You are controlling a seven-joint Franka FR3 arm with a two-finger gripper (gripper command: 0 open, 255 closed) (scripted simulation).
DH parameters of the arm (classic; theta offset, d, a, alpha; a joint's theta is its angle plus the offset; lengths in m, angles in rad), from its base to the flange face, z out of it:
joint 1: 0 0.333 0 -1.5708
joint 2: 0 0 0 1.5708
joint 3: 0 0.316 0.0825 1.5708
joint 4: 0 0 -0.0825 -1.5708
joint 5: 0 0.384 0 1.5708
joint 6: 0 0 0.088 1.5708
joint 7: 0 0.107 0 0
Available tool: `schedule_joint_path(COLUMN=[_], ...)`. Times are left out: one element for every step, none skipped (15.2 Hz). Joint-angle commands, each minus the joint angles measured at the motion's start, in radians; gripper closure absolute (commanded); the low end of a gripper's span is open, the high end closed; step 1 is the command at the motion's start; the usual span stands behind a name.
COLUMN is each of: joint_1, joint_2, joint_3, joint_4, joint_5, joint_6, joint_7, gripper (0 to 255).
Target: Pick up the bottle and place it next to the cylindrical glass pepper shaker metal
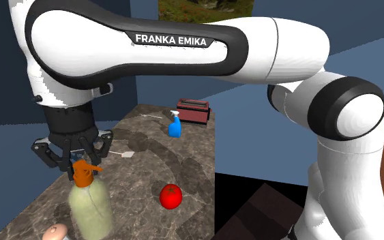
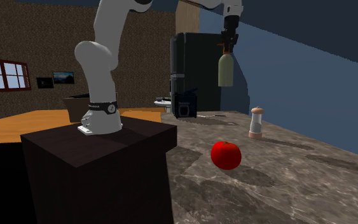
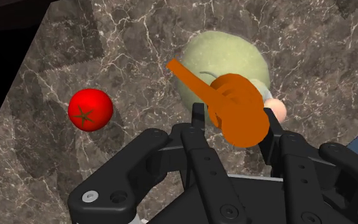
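Both black fingers (image 3: 199, 121) of the black gripper (image 3: 234, 124) are squeezed in close on the orange pump top of the pale green round bottle (image 3: 225, 54). They hold it, one on each side. We see the same grip in the shoulder view, where the gripper (image 1: 81, 163) points straight down and the orange top sits between its tips.

The bottle (image 1: 92, 208) has a fat, smooth body that gets thin at the neck. Its top is bright orange, with a little flat spout that pokes out to one side. The bottle hangs upright. In the second exterior view we see it (image 2: 226, 70) high in the air under the gripper (image 2: 227, 42), well above the dark marble counter with white lines (image 2: 285, 184).

The small round shaker with a peach top and base and a pale middle (image 2: 255, 123) stands upright on the counter. It is lower down than the bottle and on the second exterior view's right of it. Looking down along the gripper, we see the bottle's green body from above, and a bit of the peach shaker (image 3: 276, 109) peeks out just beside it.

A shiny red tomato with a green star on top (image 3: 90, 109) lies on the counter, apart from the bottle and the shaker. Far back on the counter in the shoulder view stand a small blue spray bottle (image 1: 174, 127) and a dark red box (image 1: 194, 110) — close to each other.
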Motion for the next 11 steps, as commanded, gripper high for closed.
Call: schedule_joint_path(joint_1=[0.037, 0.035, 0.033, 0.032, 0.03, 0.028, 0.027, 0.026, 0.025, 0.023, 0.022], joint_2=[0.049, 0.044, 0.04, 0.037, 0.033, 0.03, 0.028, 0.026, 0.024, 0.022, 0.021], joint_3=[0.009, 0.008, 0.008, 0.008, 0.008, 0.008, 0.007, 0.007, 0.007, 0.007, 0.007], joint_4=[0.064, 0.044, 0.023, 0.005, -0.014, -0.032, -0.049, -0.066, -0.082, -0.098, -0.113], joint_5=[-0.017, -0.016, -0.014, -0.013, -0.012, -0.012, -0.011, -0.01, -0.01, -0.009, -0.009], joint_6=[-0.014, 0.002, 0.018, 0.034, 0.049, 0.064, 0.079, 0.093, 0.107, 0.122, 0.136], joint_7=[0.042, 0.04, 0.039, 0.038, 0.038, 0.037, 0.036, 0.035, 0.034, 0.034, 0.033], gripper=[255, 255, 255, 255, 255, 255, 255, 255, 255, 255, 255])
